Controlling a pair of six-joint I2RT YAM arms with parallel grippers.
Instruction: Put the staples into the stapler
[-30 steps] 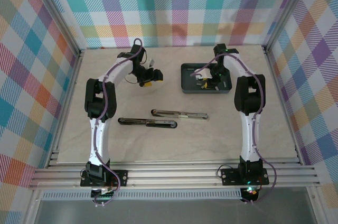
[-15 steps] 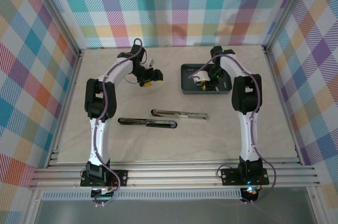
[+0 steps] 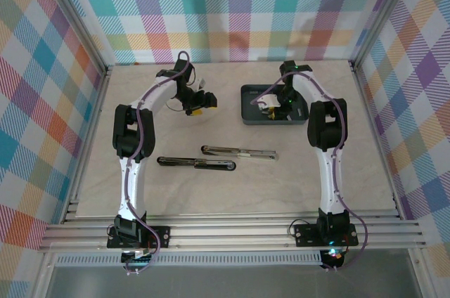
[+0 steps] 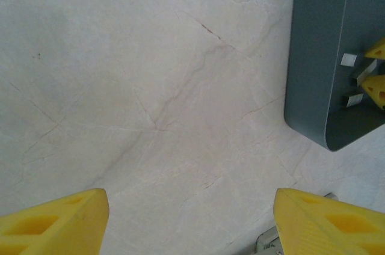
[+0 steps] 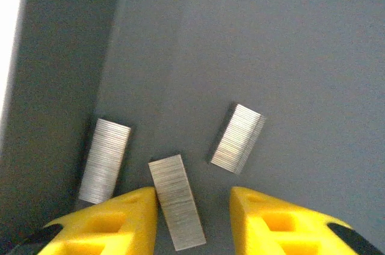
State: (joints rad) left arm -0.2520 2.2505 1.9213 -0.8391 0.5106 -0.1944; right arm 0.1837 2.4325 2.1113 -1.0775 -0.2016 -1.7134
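Note:
Three staples strips lie on the floor of the dark grey tray [image 5: 271, 56]: one at the left [image 5: 105, 160], one in the middle [image 5: 177, 210], one at the right [image 5: 237, 138]. My right gripper [image 5: 192, 225] is down in the tray [image 3: 247, 112], open. The middle strip lies between its yellow fingers, against the left finger [image 5: 114, 225] and apart from the right one. The stapler [image 3: 238, 152] lies swung open flat in mid-table. My left gripper [image 3: 207, 106] hovers open over bare table left of the tray, nothing between its fingers [image 4: 54, 222].
The stapler's second arm [image 3: 197, 163] stretches to the left, nearer the arm bases. The left wrist view shows the tray's [image 4: 313, 56] rounded corner and the right gripper's yellow tips [image 4: 374, 86]. Checked walls and metal rails ring the table.
My right gripper has moved slightly down inside the tray and its jaws have narrowed around the middle strip. The left arm has not moved.

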